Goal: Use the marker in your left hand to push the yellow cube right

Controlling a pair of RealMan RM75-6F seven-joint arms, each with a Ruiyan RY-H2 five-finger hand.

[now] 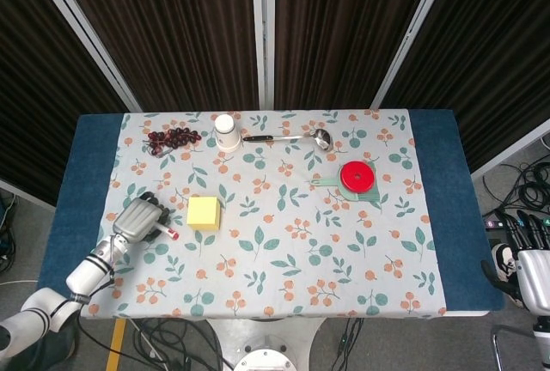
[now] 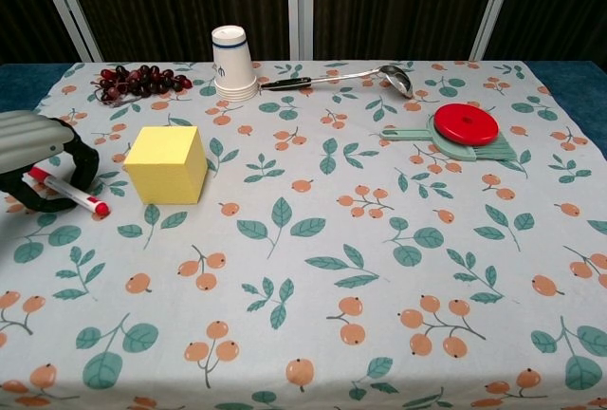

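The yellow cube (image 1: 204, 213) (image 2: 167, 164) sits on the floral cloth left of centre. My left hand (image 1: 140, 219) (image 2: 40, 156) lies just to its left and grips a white marker with a red cap (image 2: 68, 193) (image 1: 167, 233). The marker's red tip points toward the cube's near left corner, a short gap away from it. My right hand (image 1: 529, 268) is off the table's right edge, above the table's height, holding nothing, with its fingers curled loosely.
An upturned paper cup (image 2: 233, 64), a bunch of dark grapes (image 2: 137, 82) and a steel ladle (image 2: 341, 77) lie along the far edge. A red disc on a green holder (image 2: 463, 129) sits at the right. Bare cloth stretches right of the cube.
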